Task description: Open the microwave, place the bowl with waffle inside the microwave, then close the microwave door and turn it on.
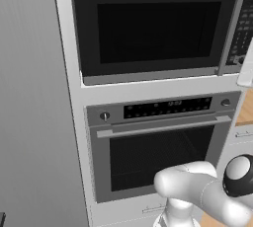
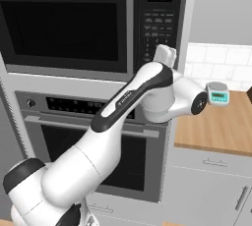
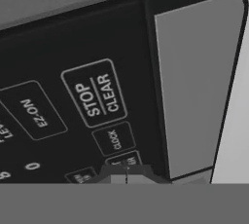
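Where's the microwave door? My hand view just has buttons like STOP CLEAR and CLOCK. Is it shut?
Observer: Yes, the microwave door is shut flat, with its grey bar handle right beside the keypad.
Operator: What's underneath it?
Observer: A grey oven with a horizontal handle, and its door is closed too.
Operator: And what's off to the right?
Observer: A wooden counter with a small white device that has a green display standing on it.
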